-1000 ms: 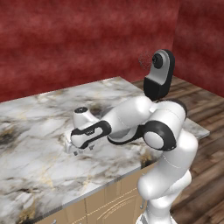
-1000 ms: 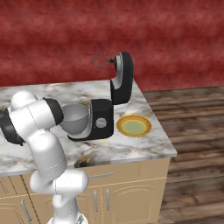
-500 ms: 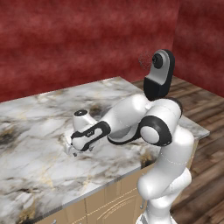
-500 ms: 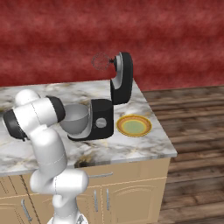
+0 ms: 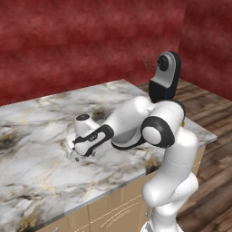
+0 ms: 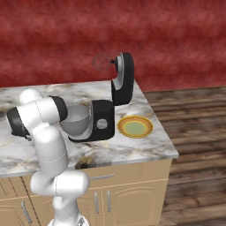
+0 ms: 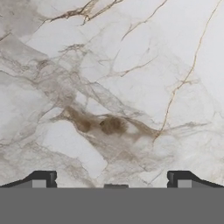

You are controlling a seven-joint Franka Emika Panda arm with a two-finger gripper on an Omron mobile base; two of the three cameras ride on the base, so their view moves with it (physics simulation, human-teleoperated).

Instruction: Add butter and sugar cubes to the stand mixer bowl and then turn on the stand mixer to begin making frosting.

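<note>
The black stand mixer (image 6: 103,124) stands on the marble counter with its head (image 6: 122,78) tipped up and back; the same head (image 5: 165,78) rises behind my arm in the left base view. The grey metal stand mixer bowl (image 6: 76,120) sits on its base, partly behind my elbow. My gripper (image 5: 73,153) hangs low over bare marble well to the left of the mixer, pointing down. In the hand view the gripper (image 7: 113,178) is open, with only veined marble between its fingertips (image 7: 43,178). The butter and the sugar cubes are out of view.
A flat yellow-rimmed plate (image 6: 135,126) lies right of the mixer near the counter's right end. The marble counter (image 5: 41,122) stretches left and back to a red wall. The counter's front edge (image 5: 90,199) runs well clear of my gripper. Wooden cabinets are underneath.
My arm has swung the open gripper a little right and away from the counter's front edge. The mixer, bowl and plate have stayed put.
</note>
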